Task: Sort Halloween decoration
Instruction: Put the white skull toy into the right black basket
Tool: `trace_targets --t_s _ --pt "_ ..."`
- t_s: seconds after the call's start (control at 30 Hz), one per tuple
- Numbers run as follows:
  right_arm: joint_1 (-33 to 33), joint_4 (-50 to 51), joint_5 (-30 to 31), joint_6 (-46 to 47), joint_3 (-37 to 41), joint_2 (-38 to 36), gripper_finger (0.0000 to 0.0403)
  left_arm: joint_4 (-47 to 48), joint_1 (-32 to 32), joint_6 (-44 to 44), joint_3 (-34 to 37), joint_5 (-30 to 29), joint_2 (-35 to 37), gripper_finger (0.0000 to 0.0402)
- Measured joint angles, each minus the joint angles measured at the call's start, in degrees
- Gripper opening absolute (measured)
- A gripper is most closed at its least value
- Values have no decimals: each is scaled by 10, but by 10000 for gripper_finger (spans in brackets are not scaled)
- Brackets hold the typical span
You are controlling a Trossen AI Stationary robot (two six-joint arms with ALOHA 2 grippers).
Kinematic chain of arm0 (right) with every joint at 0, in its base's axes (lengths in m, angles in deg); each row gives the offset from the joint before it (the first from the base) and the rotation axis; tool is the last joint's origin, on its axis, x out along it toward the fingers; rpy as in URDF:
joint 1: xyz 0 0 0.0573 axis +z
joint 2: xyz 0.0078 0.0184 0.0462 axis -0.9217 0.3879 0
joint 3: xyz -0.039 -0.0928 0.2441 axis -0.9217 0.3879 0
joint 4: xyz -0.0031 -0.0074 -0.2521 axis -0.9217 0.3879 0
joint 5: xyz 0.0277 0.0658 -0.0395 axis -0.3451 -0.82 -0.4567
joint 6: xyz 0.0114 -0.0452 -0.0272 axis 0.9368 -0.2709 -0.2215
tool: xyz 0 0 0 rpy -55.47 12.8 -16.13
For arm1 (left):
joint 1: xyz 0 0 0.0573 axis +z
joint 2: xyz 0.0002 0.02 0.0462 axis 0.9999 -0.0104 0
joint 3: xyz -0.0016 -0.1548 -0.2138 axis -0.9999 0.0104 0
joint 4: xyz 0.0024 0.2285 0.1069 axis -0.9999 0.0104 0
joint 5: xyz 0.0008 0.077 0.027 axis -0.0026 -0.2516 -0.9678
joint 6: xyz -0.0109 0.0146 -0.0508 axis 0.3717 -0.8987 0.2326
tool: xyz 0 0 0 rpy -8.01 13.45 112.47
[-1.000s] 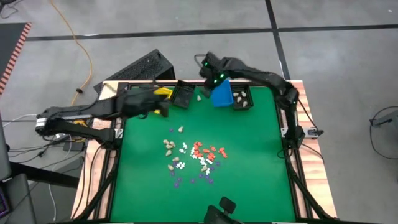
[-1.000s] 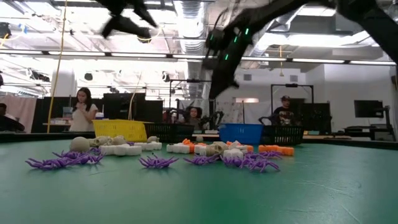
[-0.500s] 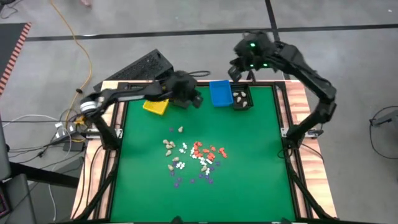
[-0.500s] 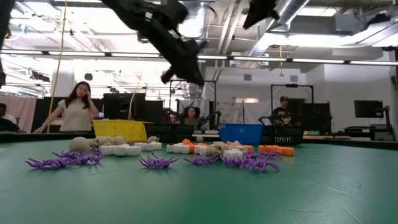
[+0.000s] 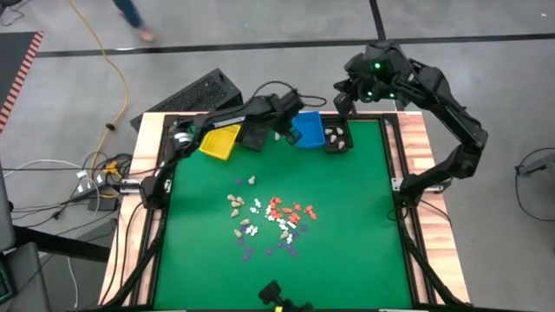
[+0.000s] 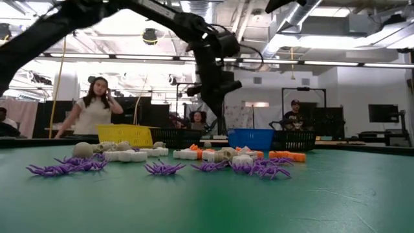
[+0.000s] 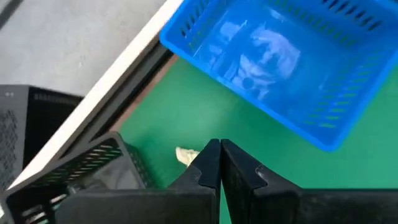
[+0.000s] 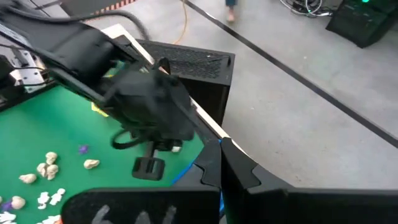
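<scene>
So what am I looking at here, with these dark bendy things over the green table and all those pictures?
They are two robot arms. One picture looks straight down, one looks level across the table, and one comes from a camera on each arm's wrist. On the green table lies a heap of tiny Halloween decorations: white, beige, orange and purple pieces, waiting to be sorted. Along the far edge stand a yellow bin, a black bin, a blue bin and another black bin already holding a few pieces. The left gripper hangs shut between the first black bin and the blue one, holding nothing, above one beige piece. The right gripper, also shut, is raised beyond the table's far edge.
</scene>
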Motion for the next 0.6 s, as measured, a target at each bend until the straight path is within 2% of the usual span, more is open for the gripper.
trace_targets --t_s 0.13,0.23,0.33,0.47,0.6 --pt "2 0 0 0 0 0 20 98 7 5 -80 8 -70 0" --pt "9 -1 0 0 0 2 20 141 15 19 -120 37 -102 0" --pt "11 -1 0 0 0 2 20 139 19 29 -132 44 -113 0" --pt "21 -2 0 1 0 2 20 119 16 22 -133 -10 -113 0" --pt "23 -2 0 1 0 2 20 124 28 26 -133 11 -112 0"
